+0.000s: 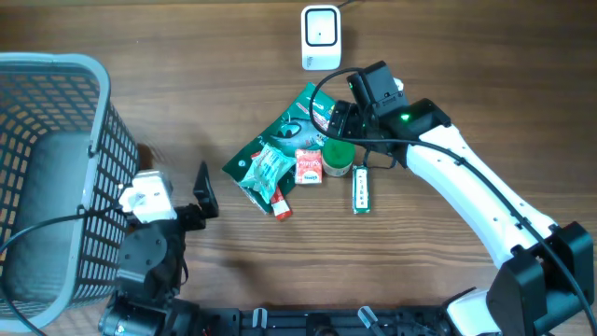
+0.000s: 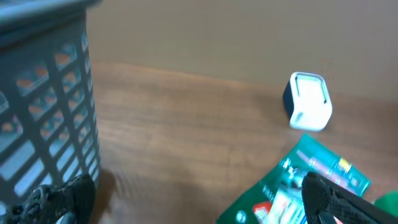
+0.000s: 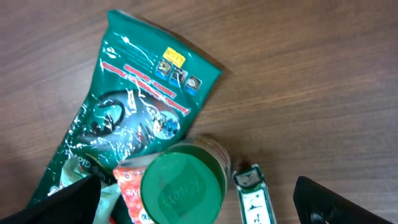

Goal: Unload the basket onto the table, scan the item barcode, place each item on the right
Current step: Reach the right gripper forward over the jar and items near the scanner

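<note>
While no item has been lifted, the right gripper [image 3: 196,196] hangs released, jaws wide, directly above the round can with the green plastic lid [image 3: 182,186]. The can stands at the right edge of a cluster mid-table, against the crinkled green foil pouch [image 3: 143,93] and just beside the narrow green-and-white carton [image 3: 254,199]. This stance suits a top-down grasp on the can, probably the item to be scanned. The white box-shaped barcode scanner [image 1: 320,37] sits near, beyond the pile, within short reach for presentation. The left gripper [image 2: 196,202], likewise released and empty, hangs beside the grey plastic lattice basket [image 1: 93,65], clear of the working zone.
</note>
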{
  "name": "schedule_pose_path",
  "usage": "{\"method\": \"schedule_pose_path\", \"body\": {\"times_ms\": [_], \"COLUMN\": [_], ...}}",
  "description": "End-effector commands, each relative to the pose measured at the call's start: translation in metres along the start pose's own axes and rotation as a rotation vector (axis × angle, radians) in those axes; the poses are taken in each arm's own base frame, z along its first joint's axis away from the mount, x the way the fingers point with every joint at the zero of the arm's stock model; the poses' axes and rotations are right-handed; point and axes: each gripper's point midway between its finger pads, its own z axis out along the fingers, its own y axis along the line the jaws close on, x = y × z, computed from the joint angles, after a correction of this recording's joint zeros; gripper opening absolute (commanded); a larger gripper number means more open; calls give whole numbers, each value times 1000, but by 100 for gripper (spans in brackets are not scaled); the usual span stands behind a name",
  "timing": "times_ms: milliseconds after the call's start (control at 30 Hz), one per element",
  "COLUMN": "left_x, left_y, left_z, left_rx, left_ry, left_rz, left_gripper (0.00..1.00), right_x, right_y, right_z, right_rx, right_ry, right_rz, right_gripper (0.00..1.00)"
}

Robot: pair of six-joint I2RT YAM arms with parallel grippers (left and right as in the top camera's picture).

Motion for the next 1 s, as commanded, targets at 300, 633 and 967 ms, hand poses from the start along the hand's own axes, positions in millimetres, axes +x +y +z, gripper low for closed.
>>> {"method": "schedule_pose_path", "body": {"times_ms": [300,633,967], "left_x": [27,34,85], "left_y": [2,4,19], "left_z": [0,-1,-14], "left_rx": [-2,-7,-49], "left_ry": [102,130,345], "left_rz": [60,70,141], "left_gripper": [100,100,100], "right_x": [22,41,67], "right_y": [8,9,4], "right_z": [57,92,112], "right_rx": [-20,-32,-41], "right_ry": [125,211,323], "right_rz": [-223,-224,-251], "right_gripper": [100,100,88]}}
